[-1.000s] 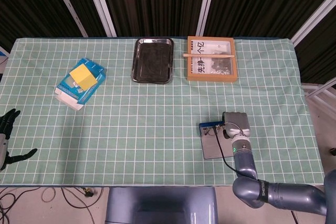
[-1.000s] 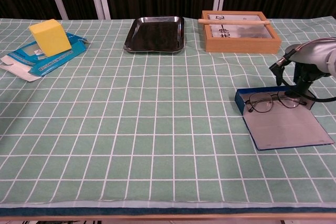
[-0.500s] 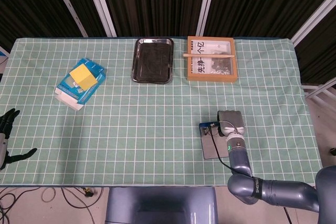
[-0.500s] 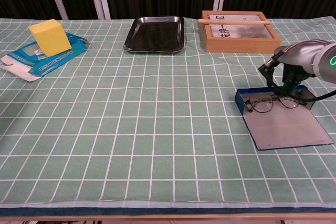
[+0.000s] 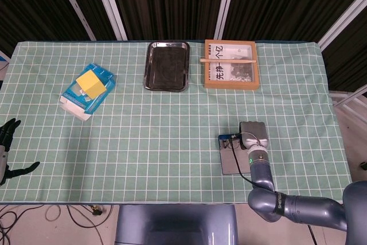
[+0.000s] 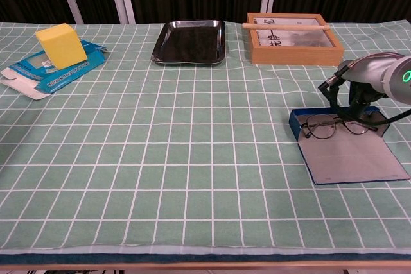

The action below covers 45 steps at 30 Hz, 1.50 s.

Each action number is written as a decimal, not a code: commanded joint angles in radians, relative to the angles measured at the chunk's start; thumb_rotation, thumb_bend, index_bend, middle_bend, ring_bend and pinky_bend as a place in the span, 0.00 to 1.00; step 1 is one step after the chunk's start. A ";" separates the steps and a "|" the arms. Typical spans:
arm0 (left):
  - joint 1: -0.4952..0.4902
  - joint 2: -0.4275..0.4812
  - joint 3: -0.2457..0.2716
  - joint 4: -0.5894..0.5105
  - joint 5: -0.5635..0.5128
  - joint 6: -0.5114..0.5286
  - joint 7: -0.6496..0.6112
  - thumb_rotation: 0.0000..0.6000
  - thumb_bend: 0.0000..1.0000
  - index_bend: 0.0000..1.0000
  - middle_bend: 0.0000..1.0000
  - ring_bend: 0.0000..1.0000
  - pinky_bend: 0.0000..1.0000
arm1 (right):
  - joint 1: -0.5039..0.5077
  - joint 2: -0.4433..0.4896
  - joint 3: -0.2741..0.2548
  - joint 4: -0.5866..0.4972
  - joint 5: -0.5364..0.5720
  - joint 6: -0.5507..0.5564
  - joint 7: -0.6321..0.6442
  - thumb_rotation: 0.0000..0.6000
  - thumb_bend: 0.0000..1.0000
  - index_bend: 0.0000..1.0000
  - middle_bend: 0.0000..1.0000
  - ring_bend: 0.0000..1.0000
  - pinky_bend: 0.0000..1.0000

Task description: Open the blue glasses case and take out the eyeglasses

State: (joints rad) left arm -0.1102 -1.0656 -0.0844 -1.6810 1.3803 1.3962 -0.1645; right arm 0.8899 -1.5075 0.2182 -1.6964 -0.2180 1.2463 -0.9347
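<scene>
- Shifting slightly since half a second ago, the right hand (image 6: pixel 353 97) is now sitting a touch further right over the case (image 6: pixel 350 152), having swung left and then partway back over the last second.
- That hand is reaching down at the far edge of the case, by the glasses (image 6: pixel 334 126); its fingers are hidden, so I cannot tell how far they are spread or whether they are touching the frame.
- Lying open and flat on the cloth (image 6: pixel 192 158), the case is showing its grey lining, with the glasses resting inside along its far blue edge, lenses side by side.
- At the near left edge in the head view, the left hand (image 5: pixel 7 147) is hanging off the table with fingers apart, holding nothing.
- Sitting at the far side, the black tray (image 6: pixel 189 41) is holding nothing visible.
- Beside it, the wooden box (image 6: pixel 292 38) is carrying a stick (image 6: pixel 286 26) across its top and a printed card inside.
- Resting on a flattened blue carton (image 6: pixel 54 72) at far left is a yellow block (image 6: pixel 61 45).
</scene>
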 commanded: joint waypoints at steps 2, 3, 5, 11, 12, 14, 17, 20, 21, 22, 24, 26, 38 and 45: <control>0.000 0.001 0.000 0.000 0.000 0.000 -0.001 1.00 0.01 0.00 0.00 0.00 0.00 | -0.001 -0.002 -0.001 0.003 0.005 -0.002 -0.002 1.00 0.50 0.44 0.91 0.97 1.00; 0.000 0.001 0.000 0.000 0.000 0.000 -0.001 1.00 0.01 0.00 0.00 0.00 0.00 | -0.001 -0.003 -0.001 0.004 0.006 -0.002 -0.001 1.00 0.50 0.44 0.91 0.97 1.00; 0.000 0.001 0.000 0.000 0.000 0.000 -0.001 1.00 0.01 0.00 0.00 0.00 0.00 | -0.002 -0.003 0.000 0.006 0.009 -0.003 -0.001 1.00 0.50 0.44 0.91 0.97 1.00; 0.000 0.001 0.000 -0.001 0.000 0.000 0.000 1.00 0.01 0.00 0.00 0.00 0.00 | -0.002 -0.001 0.000 0.007 0.018 -0.006 -0.006 1.00 0.50 0.44 0.91 0.97 1.00; 0.000 0.001 0.000 -0.001 0.000 0.000 0.000 1.00 0.01 0.00 0.00 0.00 0.00 | -0.002 -0.001 0.000 0.007 0.020 -0.006 -0.007 1.00 0.50 0.44 0.91 0.97 1.00; 0.000 0.001 0.000 -0.001 0.000 0.000 -0.001 1.00 0.01 0.00 0.00 0.00 0.00 | -0.002 -0.002 0.001 0.007 0.025 -0.007 -0.007 1.00 0.51 0.44 0.91 0.97 1.00; 0.000 0.001 -0.001 -0.001 -0.001 0.000 -0.001 1.00 0.01 0.00 0.00 0.00 0.00 | -0.001 -0.005 0.002 0.011 0.028 -0.008 -0.008 1.00 0.51 0.44 0.91 0.97 1.00; 0.000 0.001 0.000 -0.001 -0.001 0.000 -0.001 1.00 0.01 0.00 0.00 0.00 0.00 | -0.001 -0.006 0.003 0.012 0.031 -0.008 -0.008 1.00 0.52 0.44 0.91 0.97 1.00; 0.000 0.001 0.000 -0.001 -0.001 0.000 -0.001 1.00 0.01 0.00 0.00 0.00 0.00 | -0.002 -0.006 0.003 0.013 0.032 -0.008 -0.007 1.00 0.52 0.44 0.91 0.97 1.00; 0.000 0.001 0.000 -0.001 -0.001 0.000 -0.001 1.00 0.01 0.00 0.00 0.00 0.00 | -0.002 -0.006 0.003 0.013 0.033 -0.009 -0.007 1.00 0.52 0.44 0.91 0.97 1.00; 0.000 0.001 -0.001 0.000 -0.001 0.001 -0.002 1.00 0.01 0.00 0.00 0.00 0.00 | -0.002 -0.007 0.004 0.015 0.034 -0.009 -0.006 1.00 0.53 0.44 0.91 0.97 1.00; 0.000 0.000 -0.001 0.000 -0.001 0.001 -0.002 1.00 0.01 0.00 0.00 0.00 0.00 | -0.003 -0.008 0.005 0.015 0.035 -0.010 -0.005 1.00 0.53 0.44 0.91 0.97 1.00; 0.001 0.001 -0.001 -0.001 -0.001 0.001 -0.002 1.00 0.01 0.00 0.00 0.00 0.00 | -0.004 -0.010 0.004 0.021 0.046 -0.010 -0.009 1.00 0.56 0.44 0.91 0.97 1.00; 0.001 0.001 -0.002 -0.001 -0.001 0.002 -0.004 1.00 0.01 0.00 0.00 0.00 0.00 | -0.002 -0.010 0.005 0.023 0.051 -0.012 -0.015 1.00 0.57 0.44 0.91 0.97 1.00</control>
State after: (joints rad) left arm -0.1094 -1.0643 -0.0862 -1.6818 1.3794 1.3983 -0.1681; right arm 0.8879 -1.5173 0.2236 -1.6733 -0.1666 1.2348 -0.9492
